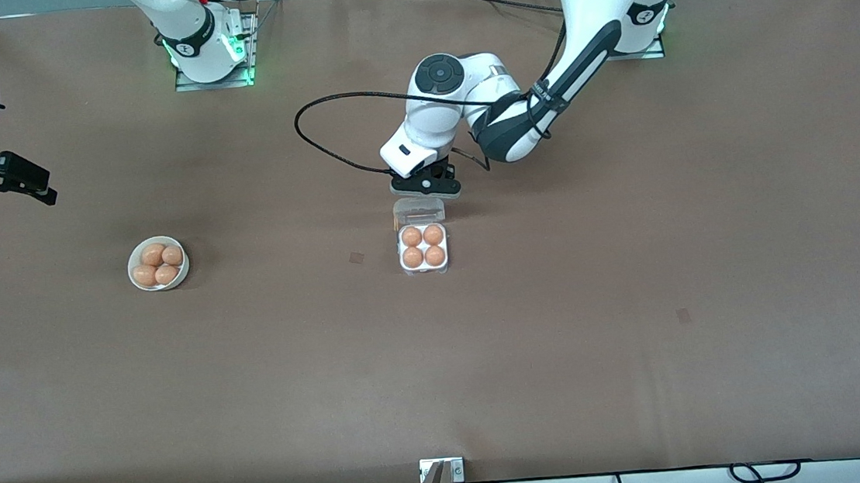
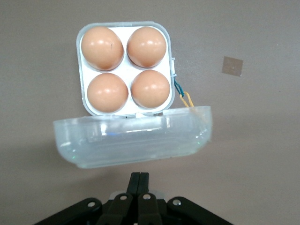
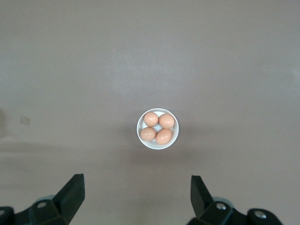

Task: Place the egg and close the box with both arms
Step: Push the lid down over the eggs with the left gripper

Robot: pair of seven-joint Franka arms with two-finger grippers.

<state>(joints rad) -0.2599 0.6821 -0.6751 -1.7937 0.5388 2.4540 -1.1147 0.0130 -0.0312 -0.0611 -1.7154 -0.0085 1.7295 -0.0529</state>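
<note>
Clear lid (hinged open) is risking slipping aside as the left gripper, fingers shut and empty, nears it; right gripper is waiting wide open, empty.

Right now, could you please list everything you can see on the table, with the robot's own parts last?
box: one, white tray, mid-table, all four cells filled.
lid: one, clear plastic, hinged open, standing up from the box edge nearest the robot bases.
eggs in box: four, light brown.
bowl: one, white, round, toward the right arm's end of the table.
eggs in bowl: four, light brown.
table: one, brown surface.
left gripper: one, black, shut, empty, low by the open lid.
right gripper: one, black, open, empty, waiting high over the bowl.
</note>
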